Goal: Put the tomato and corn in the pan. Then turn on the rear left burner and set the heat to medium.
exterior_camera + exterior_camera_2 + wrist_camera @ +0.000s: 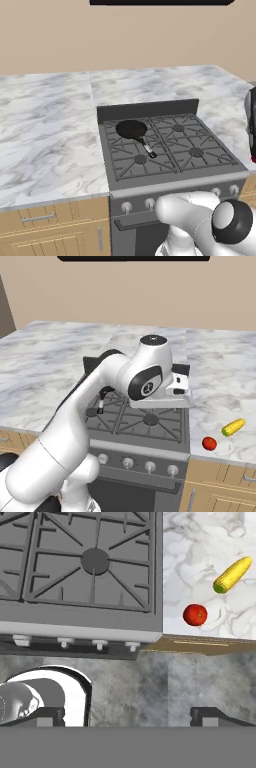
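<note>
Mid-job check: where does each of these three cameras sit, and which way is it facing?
Left base view: behind the arm's left, facing the stove and pan; elbow shows lower right.
Right base view: behind the arm's right, facing the stove; arm crosses it; tomato and corn on the counter.
Hand view: on the hand, looking down at the stove's front edge; open gripper at bottom.
Right base and hand views share tomato and corn.

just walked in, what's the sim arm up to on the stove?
Nothing is picked up yet. The tool is open and empty, looking down over the stove's front right corner. The tomato and the corn lie apart on the marble counter to the right of the stove, the tomato nearer the front edge. The pan sits empty on the rear left burner, handle pointing toward the front. Both items have yet to go into it.
</note>
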